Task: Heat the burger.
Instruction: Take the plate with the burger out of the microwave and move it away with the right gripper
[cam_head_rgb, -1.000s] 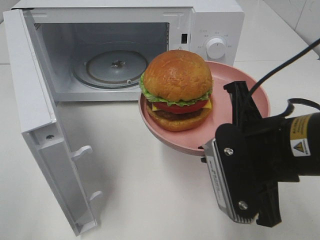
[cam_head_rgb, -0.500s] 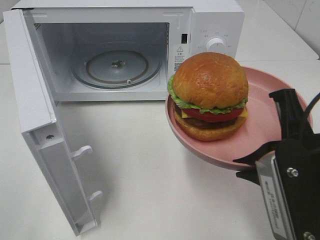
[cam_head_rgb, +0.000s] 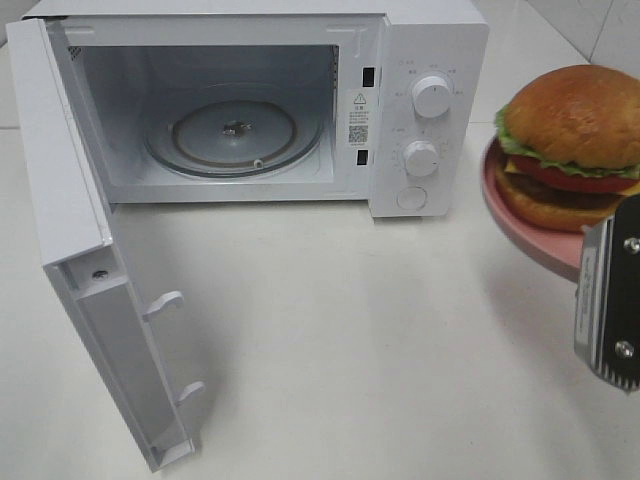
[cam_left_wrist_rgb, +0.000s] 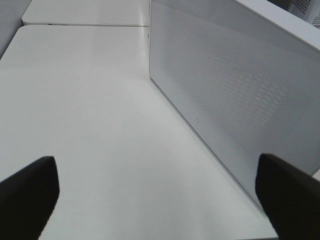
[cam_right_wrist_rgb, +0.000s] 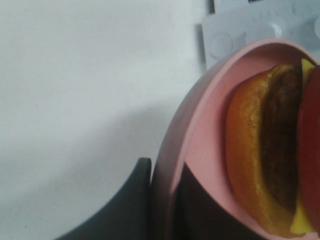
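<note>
Right hand (cam_right_wrist_rgb: 162, 200) clenched on the plate (cam_right_wrist_rgb: 200, 125) rim, one finger (cam_right_wrist_rgb: 125, 205) outside the rim and the other inside it, a thin pinch at one edge only. Burger (cam_right_wrist_rgb: 270, 150) just beyond the fingers, sitting loose on the plate, nothing fixing it there. Carried clear of the counter (cam_head_rgb: 330, 330), so no support beneath the plate.

Main risk, as a judgement: plate pivoting in so narrow a grip, with the tall burger's weight out past the fingertips. Any tilt or jerk likely to slide the burger toward the far rim or topple its stacked layers. Glossy bun and smooth plate likely to give little friction.

Farther from the hand, well apart: the microwave (cam_head_rgb: 420, 40), door (cam_head_rgb: 100, 300) swung wide, turntable (cam_head_rgb: 235, 130) bare. Next hazard there: plate wider than the burger, so a rim strike on the cavity frame or the control panel (cam_head_rgb: 425, 130) possible if the approach comes in skewed or too low. Tall bun also liable to brush the cavity's upper edge if carried too high. Uneven setdown on the turntable likely to leave the plate off-centre and rubbing the walls.

Left hand (cam_left_wrist_rgb: 160, 195) released, fingers spread wide, beside the microwave's open door; low risk there beyond a nudge to the door.
</note>
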